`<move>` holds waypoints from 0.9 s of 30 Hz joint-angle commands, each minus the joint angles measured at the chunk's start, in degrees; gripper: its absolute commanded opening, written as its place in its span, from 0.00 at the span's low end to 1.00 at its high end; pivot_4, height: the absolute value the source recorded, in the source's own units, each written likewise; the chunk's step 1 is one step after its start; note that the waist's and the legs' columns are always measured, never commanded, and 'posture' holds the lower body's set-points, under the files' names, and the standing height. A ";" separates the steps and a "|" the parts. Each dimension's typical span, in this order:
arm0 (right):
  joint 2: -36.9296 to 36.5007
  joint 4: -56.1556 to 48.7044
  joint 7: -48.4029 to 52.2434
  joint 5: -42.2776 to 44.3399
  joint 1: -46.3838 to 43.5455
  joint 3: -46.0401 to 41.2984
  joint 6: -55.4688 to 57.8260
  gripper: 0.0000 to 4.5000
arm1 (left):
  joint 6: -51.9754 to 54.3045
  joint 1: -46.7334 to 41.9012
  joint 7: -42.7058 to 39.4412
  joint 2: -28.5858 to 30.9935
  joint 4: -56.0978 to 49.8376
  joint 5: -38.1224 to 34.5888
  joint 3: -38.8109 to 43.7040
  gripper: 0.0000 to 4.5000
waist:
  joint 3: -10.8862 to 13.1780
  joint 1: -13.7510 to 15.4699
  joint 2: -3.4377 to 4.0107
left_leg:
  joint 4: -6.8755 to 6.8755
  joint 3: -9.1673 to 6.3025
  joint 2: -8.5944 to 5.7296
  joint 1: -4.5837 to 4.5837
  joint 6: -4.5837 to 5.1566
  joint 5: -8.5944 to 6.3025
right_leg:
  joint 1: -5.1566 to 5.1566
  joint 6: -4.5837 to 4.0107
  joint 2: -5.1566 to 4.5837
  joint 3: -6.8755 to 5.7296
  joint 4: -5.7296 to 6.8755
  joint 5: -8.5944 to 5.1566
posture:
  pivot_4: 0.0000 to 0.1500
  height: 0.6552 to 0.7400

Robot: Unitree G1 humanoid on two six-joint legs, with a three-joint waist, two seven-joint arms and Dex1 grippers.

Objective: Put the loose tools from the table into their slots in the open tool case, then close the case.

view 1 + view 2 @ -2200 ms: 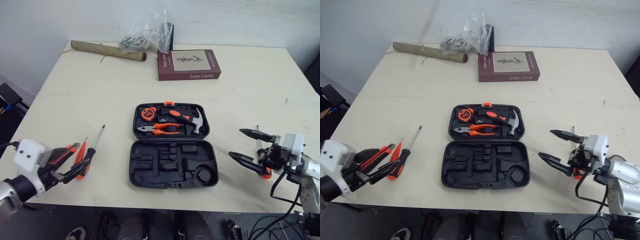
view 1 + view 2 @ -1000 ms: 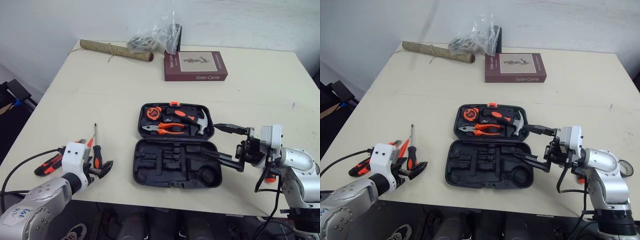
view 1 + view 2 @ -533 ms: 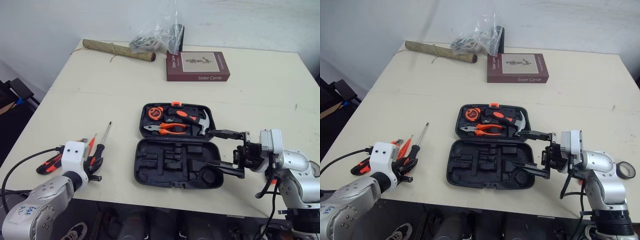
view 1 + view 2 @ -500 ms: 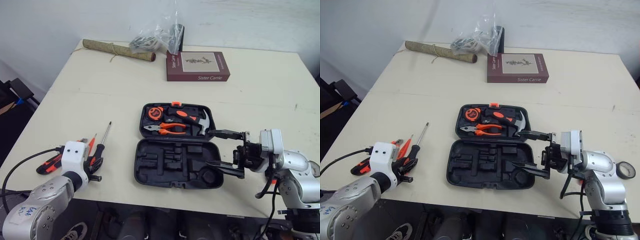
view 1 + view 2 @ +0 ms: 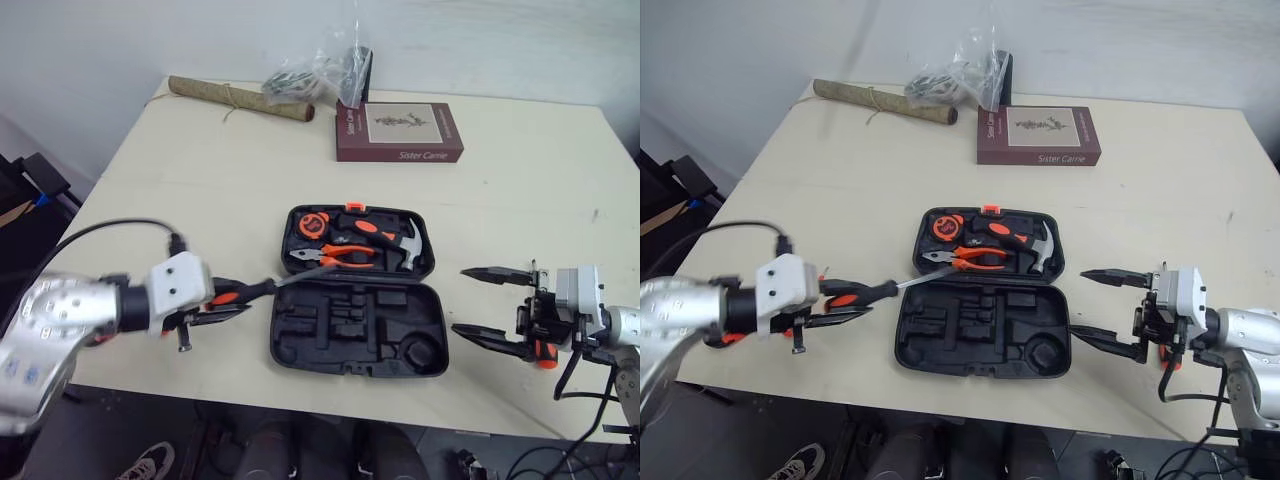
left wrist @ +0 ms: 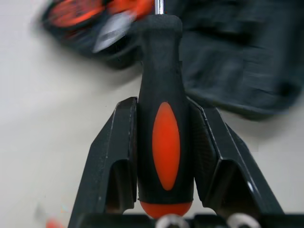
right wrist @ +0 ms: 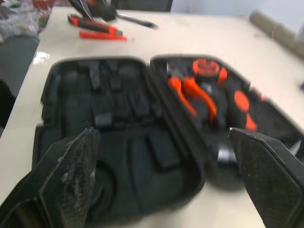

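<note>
Lifted from the table since the earlier frames, the screwdriver (image 5: 858, 293) is clamped by its black-and-orange handle in the left gripper (image 6: 161, 107). The right gripper (image 5: 461, 300) is drawn back from the tool case (image 5: 345, 345), fingers spread wide with nothing between them.
The screwdriver is held just left of the open case, shaft tip over the case near its hinge, beside the pliers (image 5: 335, 258). The hammer (image 5: 400, 240) and tape measure (image 5: 313, 224) are also seated in the far half. The remaining loose tools (image 7: 97, 29) are mostly hidden from above by the arms. An orange-handled tool (image 5: 544, 353) is mostly covered by the right gripper. "Sister Carrie" is legible on the book (image 5: 400, 130).
</note>
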 commanded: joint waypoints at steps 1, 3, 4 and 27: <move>-0.62 0.51 0.85 -0.21 -0.46 -0.52 -1.12 1.00 | 0.02 -13.35 -6.23 -1.97 6.61 6.31 -11.40 0.18 | 0.01 -0.12 0.01 | 0.00 0.01 0.00 -0.05 0.01 0.01 | -0.02 0.02 0.07 -0.02 0.01 0.01 | 1.00 1.00; 0.11 0.86 0.44 -0.43 -0.69 -0.22 -1.74 1.00 | 2.41 -20.65 -6.44 -5.13 9.87 9.97 -16.84 0.18 | 0.02 -0.02 0.01 | 0.00 0.10 0.05 -0.06 0.00 0.02 | -0.08 0.07 0.54 0.01 0.20 0.04 | 1.00 1.00; 0.49 0.88 0.18 -0.54 -0.68 0.00 -2.00 1.00 | 4.08 -23.03 -6.27 -6.47 11.00 11.08 -18.56 0.18 | 0.02 -0.13 0.00 | 0.01 0.12 0.05 -0.09 0.00 0.02 | -0.11 0.08 0.60 -0.01 0.23 0.04 | 1.00 1.00; 3.48 -5.73 -4.54 -0.34 6.25 -0.98 -4.23 1.00 | 18.50 -31.58 -0.01 -21.42 17.70 24.18 -32.79 0.18 | 0.07 0.16 -0.08 | 0.59 -0.16 0.14 -0.28 0.03 0.01 | -0.08 0.13 0.52 0.18 0.46 0.07 | 1.00 1.00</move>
